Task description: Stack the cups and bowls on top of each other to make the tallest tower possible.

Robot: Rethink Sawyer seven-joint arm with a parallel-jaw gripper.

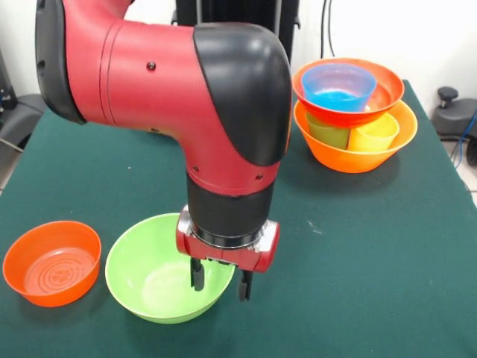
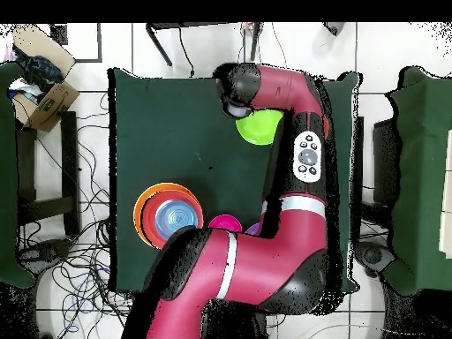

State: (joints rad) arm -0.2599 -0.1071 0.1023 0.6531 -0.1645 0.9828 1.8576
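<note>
The big lime green bowl [image 1: 160, 277] stands upright at the table's near edge; it also shows in the overhead view [image 2: 258, 129]. My gripper [image 1: 220, 282] is open and low over its right rim, one finger inside the bowl and one outside. The small orange bowl [image 1: 52, 262] sits to its left. At the far right stands the tower: the big orange bowl [image 1: 358, 155] holds the green cup [image 1: 328, 133] and the yellow cup [image 1: 374, 134], with the wide red-orange bowl [image 1: 389, 93] resting on them and the small blue bowl [image 1: 339, 86] inside it.
In the overhead view a small pink bowl [image 2: 225, 223] and a purple sliver [image 2: 253, 229] show beside my arm near the robot's base. The arm hides them in the front view. The green table [image 1: 373, 261] ends close to the lime bowl.
</note>
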